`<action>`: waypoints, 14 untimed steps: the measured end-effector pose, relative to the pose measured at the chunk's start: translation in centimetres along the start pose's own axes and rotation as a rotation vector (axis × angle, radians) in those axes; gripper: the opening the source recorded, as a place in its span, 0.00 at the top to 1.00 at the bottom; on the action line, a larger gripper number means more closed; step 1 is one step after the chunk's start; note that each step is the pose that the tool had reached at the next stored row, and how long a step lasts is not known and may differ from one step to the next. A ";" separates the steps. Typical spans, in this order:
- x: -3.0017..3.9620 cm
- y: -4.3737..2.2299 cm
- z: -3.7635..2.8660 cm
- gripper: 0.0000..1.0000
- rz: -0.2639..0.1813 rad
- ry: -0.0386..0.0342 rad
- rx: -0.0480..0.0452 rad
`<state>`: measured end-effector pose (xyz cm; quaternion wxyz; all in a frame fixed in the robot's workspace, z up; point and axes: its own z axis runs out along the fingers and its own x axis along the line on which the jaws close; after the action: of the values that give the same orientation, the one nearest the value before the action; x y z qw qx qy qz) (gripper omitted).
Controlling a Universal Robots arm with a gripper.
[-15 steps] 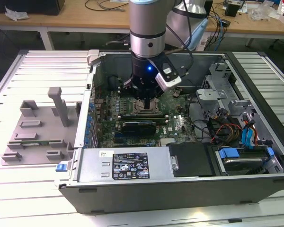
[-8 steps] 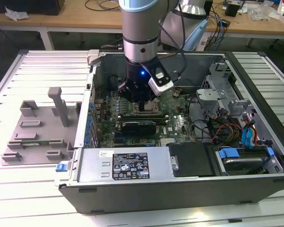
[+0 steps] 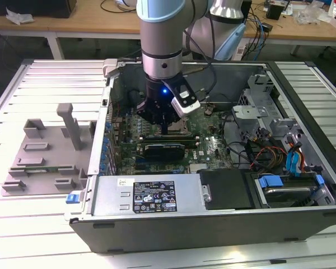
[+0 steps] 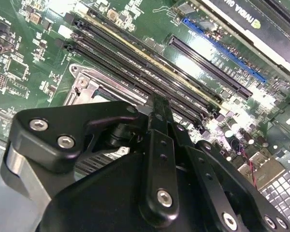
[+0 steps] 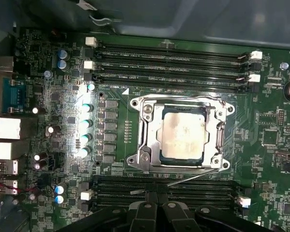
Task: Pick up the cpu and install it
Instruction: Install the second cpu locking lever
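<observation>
I see the cpu (image 5: pixel 182 135) lying in the socket (image 5: pixel 181 137), my gripper (image 3: pixel 163 116) above it, fingers shut; an off-centre descent may bend pins.

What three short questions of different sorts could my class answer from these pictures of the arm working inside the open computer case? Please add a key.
1. True or false: the cpu lies inside the metal socket frame on the motherboard.
2. Where does the gripper sit? A) over the grey fixture outside the case B) low over the motherboard inside the case C) above the power supply
3. Fill in: in the first wrist view, long black memory ____ run along two sides of the socket.

Key: 1 true; 2 B; 3 slots.
</observation>
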<state>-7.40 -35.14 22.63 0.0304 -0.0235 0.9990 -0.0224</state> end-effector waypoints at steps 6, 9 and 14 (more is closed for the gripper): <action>0.39 0.03 0.45 0.89 0.000 0.0001 -0.0004; 0.42 0.04 0.52 0.89 0.000 0.0000 -0.0006; 0.45 0.05 0.59 0.89 0.000 0.0000 -0.0019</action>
<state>-7.82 -35.14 22.01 0.0304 -0.0235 0.9990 -0.0214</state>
